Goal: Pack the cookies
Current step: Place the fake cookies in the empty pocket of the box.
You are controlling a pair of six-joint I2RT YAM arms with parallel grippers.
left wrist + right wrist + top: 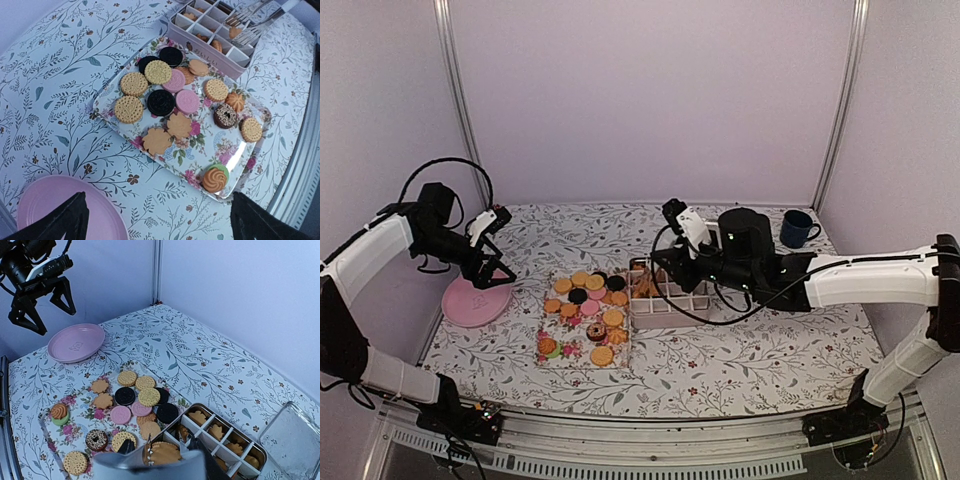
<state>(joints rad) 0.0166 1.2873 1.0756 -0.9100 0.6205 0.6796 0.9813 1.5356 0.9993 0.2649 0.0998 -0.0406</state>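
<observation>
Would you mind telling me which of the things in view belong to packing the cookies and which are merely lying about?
For the job:
- cookies on the floral tray
- divided box, partly filled
- tan cookie gripped by the right gripper at the box

Lying about:
- pink plate, near the open left gripper
- blue mug
- clear container beside the box

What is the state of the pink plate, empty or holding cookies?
Empty: the pink plate shows only its bare surface, nothing on it.
</observation>
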